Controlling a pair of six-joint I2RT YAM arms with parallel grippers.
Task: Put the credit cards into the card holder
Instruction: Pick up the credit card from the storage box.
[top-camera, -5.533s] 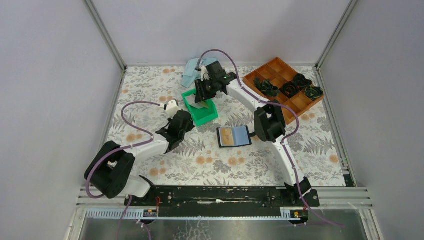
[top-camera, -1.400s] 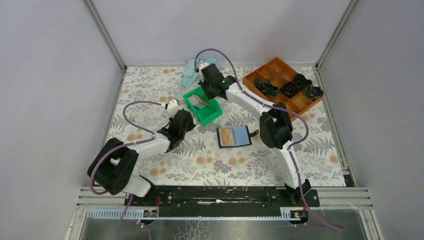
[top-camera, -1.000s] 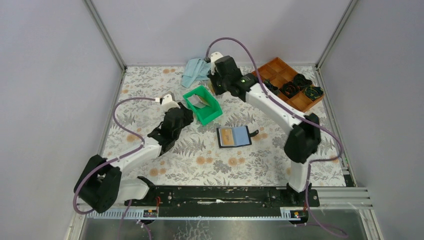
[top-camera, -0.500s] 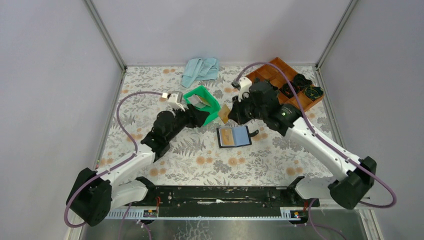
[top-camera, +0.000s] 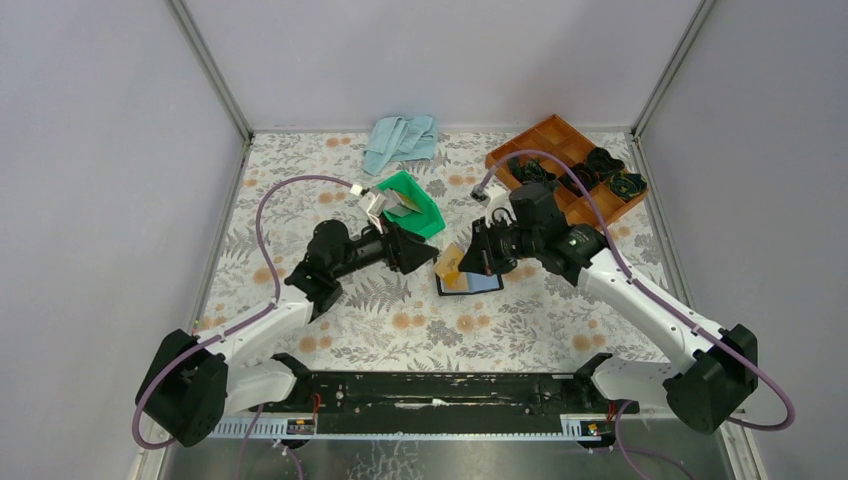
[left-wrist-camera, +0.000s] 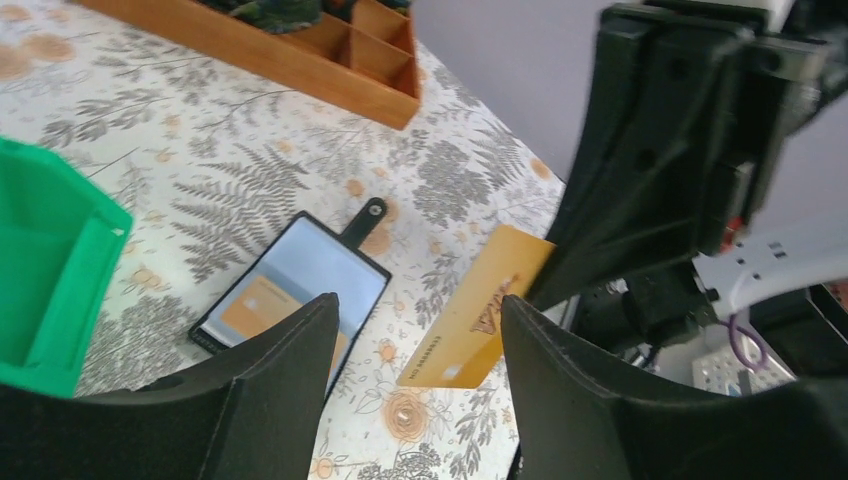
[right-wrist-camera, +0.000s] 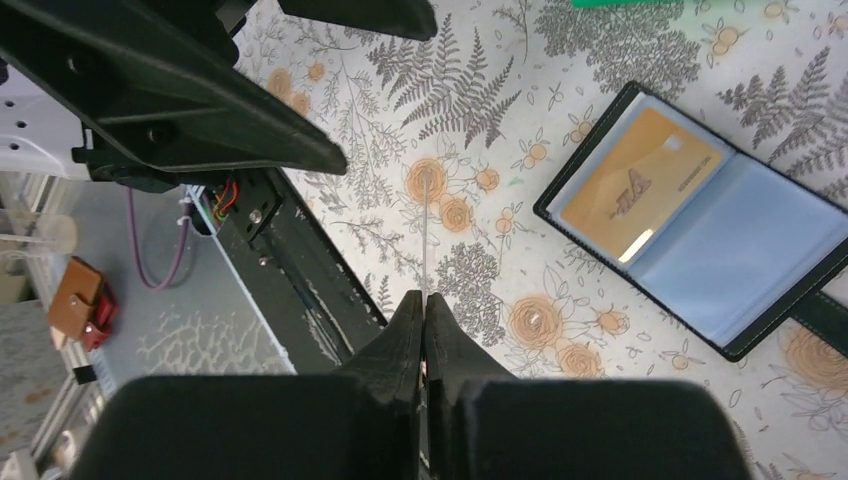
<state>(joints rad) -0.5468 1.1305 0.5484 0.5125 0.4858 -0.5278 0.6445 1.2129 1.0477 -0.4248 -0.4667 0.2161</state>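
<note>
The black card holder (top-camera: 482, 284) lies open on the table with one orange card (right-wrist-camera: 640, 185) in its left pocket. My right gripper (top-camera: 472, 257) is shut on a gold credit card (top-camera: 449, 264) and holds it tilted high above the holder's left edge. From the right wrist that card (right-wrist-camera: 426, 235) shows edge-on as a thin line beyond the shut gripper (right-wrist-camera: 424, 297). My left gripper (top-camera: 428, 255) is open and points at the card from the left. In the left wrist view the card (left-wrist-camera: 480, 320) hangs beyond the open gripper (left-wrist-camera: 418, 305), apart from both fingers. More cards (top-camera: 401, 207) sit in the green bin (top-camera: 428, 203).
A brown compartment tray (top-camera: 556, 137) holding dark bundles stands at the back right. A light blue cloth (top-camera: 400, 140) lies at the back centre. The green bin (left-wrist-camera: 50, 270) is just behind my left gripper. The black base rail (right-wrist-camera: 290, 260) runs near the front edge.
The right arm has carried the gold card from the green bin over to the card holder. The left gripper has opened and swung right towards the card.
</note>
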